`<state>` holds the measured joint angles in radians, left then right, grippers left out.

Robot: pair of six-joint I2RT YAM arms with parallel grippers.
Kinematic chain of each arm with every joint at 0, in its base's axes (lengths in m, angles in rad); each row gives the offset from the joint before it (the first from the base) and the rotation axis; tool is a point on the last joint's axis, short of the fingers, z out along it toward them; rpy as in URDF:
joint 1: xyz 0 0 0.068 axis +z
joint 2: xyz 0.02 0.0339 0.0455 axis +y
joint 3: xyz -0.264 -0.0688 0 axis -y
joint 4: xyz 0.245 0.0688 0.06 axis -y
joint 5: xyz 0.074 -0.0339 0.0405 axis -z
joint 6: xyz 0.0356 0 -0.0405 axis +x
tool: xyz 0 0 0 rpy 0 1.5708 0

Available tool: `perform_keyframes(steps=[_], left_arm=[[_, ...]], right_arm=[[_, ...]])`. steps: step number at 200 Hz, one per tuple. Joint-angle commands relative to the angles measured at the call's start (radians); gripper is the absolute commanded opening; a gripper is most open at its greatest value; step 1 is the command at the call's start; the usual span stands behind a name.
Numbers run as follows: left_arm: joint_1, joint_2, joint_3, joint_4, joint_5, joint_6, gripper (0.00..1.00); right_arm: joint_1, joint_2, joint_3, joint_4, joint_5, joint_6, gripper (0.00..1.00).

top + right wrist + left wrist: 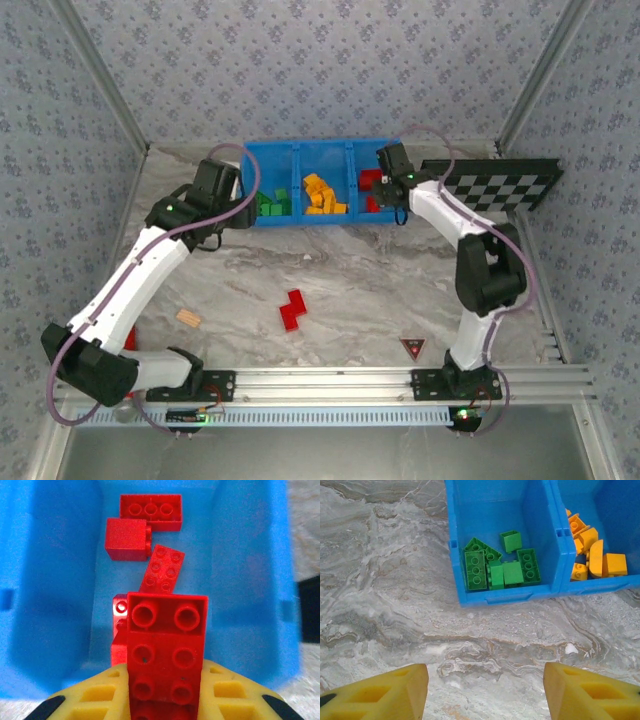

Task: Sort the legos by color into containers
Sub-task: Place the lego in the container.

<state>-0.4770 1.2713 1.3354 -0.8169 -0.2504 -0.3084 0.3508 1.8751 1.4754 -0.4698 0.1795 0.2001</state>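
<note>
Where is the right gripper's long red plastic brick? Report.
In right wrist view, the brick sits clamped in the right gripper, over the blue plastic bin's rightmost compartment.

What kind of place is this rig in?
Likely a lab robot cell: patterned wall panels boxing in the table, arms bolted to an aluminium rail, and a checkerboard like a calibration target.

A robot test booth in a lab: patterned wall panels (320, 70) box in a marble-look counter (350, 270), the left arm (140, 275) and right arm (480, 275) are bolted to a metal rail (330, 380), and a checkerboard (500, 185) lies alongside.
</note>
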Motion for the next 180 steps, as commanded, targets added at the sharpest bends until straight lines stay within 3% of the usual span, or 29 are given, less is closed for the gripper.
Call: perform_keyframes(steps=[1, 42, 94, 138, 180], left_arm=[[0.013, -0.023, -0.011, -0.025, 0.016, -0.021, 0.63], [0.015, -0.002, 0.0, -0.03, 0.028, -0.028, 0.63], [0.015, 0.035, 0.023, -0.033, 0.043, -0.025, 0.63], [0.015, 0.034, 0.015, -0.03, 0.055, -0.03, 0.63], [0.015, 0.002, -0.009, -0.024, 0.047, -0.032, 0.64]], right_arm=[[-0.002, 0.09, 0.085, -0.003, -0.022, -0.027, 0.29], [-0.005, 0.149, 0.149, -0.022, -0.021, -0.033, 0.37], [0.009, 0.099, 0.157, -0.05, -0.037, -0.048, 0.51], [0.037, -0.024, 0.121, -0.108, -0.041, -0.05, 0.54], [0.129, -0.235, -0.085, -0.117, -0.113, 0.044, 0.56]])
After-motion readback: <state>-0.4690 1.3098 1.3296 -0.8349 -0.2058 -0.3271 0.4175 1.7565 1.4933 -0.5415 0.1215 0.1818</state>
